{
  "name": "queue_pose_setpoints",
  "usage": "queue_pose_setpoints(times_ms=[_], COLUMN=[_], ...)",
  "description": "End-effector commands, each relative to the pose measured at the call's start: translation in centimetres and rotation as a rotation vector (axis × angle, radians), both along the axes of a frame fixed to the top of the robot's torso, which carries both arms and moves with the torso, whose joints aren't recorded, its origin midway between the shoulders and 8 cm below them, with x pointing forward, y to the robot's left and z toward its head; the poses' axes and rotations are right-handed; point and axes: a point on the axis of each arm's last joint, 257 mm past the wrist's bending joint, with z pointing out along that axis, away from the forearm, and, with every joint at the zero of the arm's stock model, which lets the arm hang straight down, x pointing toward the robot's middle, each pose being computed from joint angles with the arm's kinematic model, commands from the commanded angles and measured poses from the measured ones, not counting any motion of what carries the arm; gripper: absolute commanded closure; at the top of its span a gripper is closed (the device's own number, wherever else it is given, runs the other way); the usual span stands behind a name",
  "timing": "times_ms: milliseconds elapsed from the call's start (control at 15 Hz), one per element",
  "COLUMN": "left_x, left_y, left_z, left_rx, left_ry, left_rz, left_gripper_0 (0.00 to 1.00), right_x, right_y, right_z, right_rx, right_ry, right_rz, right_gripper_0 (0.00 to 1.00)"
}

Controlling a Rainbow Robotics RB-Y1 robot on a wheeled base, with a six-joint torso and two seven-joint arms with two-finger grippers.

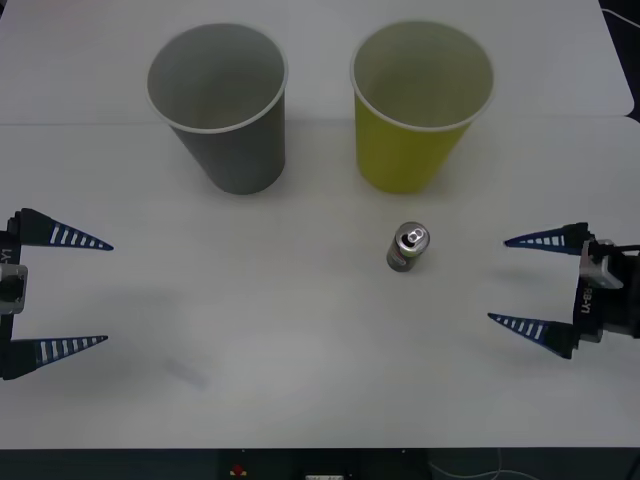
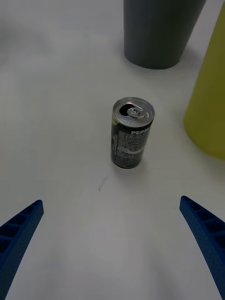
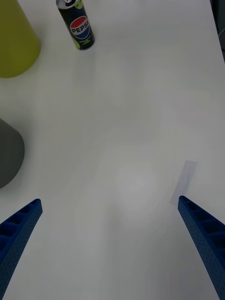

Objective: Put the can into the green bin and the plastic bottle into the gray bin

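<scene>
Nothing binned yet: can stood upright on table just before green bin, gray bin beside, left gripper and right gripper both spread wide, empty.

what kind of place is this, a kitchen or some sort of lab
Probably a robot lab test bench: a bare white table, one small black soda can staged before a gray paper cup and a yellow-green paper cup.

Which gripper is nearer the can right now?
Right. The right gripper is open beside the can, on the robot's right. The left gripper is open at the table's far left edge, farther off.
</scene>
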Motion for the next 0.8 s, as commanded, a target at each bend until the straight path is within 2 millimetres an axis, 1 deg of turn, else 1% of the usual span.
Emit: queue_pose_setpoints(times_ms=[67, 133, 400, 533, 800], left_x=[0.0, 0.0, 0.0, 0.0, 0.0], left_y=[0.0, 0.0, 0.0, 0.0, 0.0], left_z=[0.0, 0.0, 0.0, 0.0, 0.0], left_rx=[0.0, 0.0, 0.0, 0.0, 0.0], left_ry=[0.0, 0.0, 0.0, 0.0, 0.0], left_rz=[0.0, 0.0, 0.0, 0.0, 0.0], left_gripper_0=[0.0, 0.0, 0.0, 0.0, 0.0], right_x=[1.3, 1.8, 4.1, 5.2, 6.9], right_y=[1.0, 1.6, 3.5, 4.9, 7.1], right_z=[-1.4, -1.9, -2.9, -3.0, -3.7], right_rx=[0.054, 0.073, 0.121, 0.155, 0.216], right_ry=[-0.012, -0.02, -0.031, -0.034, -0.023], right_rz=[0.014, 0.018, 0.007, -0.002, -0.025], right_gripper_0=[0.0, 0.0, 0.0, 0.0, 0.0])
